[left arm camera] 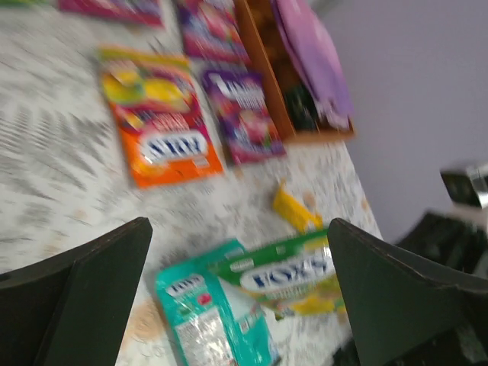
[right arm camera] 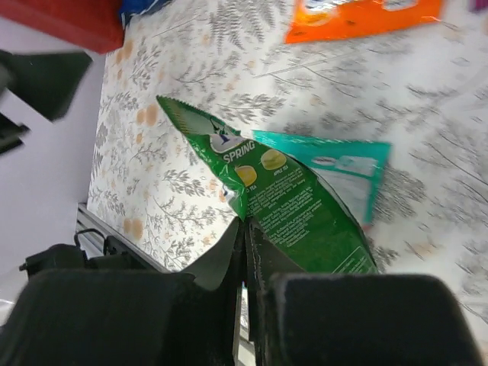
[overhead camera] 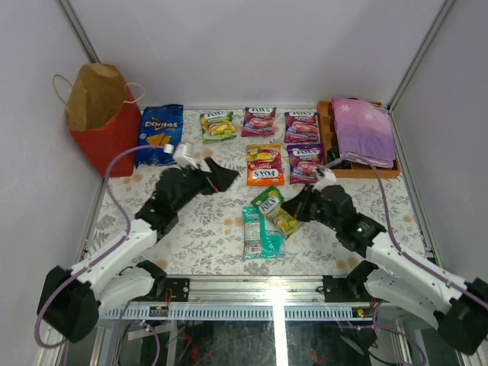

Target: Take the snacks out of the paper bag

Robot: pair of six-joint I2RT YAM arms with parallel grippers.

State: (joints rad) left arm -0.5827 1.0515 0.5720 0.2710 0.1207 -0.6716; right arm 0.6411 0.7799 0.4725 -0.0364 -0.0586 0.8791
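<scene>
While being pinched at its edge by the closed right gripper, the green pouch is being held across the teal pouch; the left gripper is being held open.

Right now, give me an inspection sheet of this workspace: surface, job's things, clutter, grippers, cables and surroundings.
Surface: floral-patterned tabletop, flat.
Job's things: red paper carrier bag upright, far left; blue Doritos bag beside it; glossy candy pouches in rows; glossy green pouch overlapping teal pouch.
Clutter: brown wooden tray holding folded purple cloth.
Grippers: left gripper open, empty; right gripper shut on green pouch.
Cables: grey-purple cable along each arm.
Surroundings: plain white walls.
</scene>
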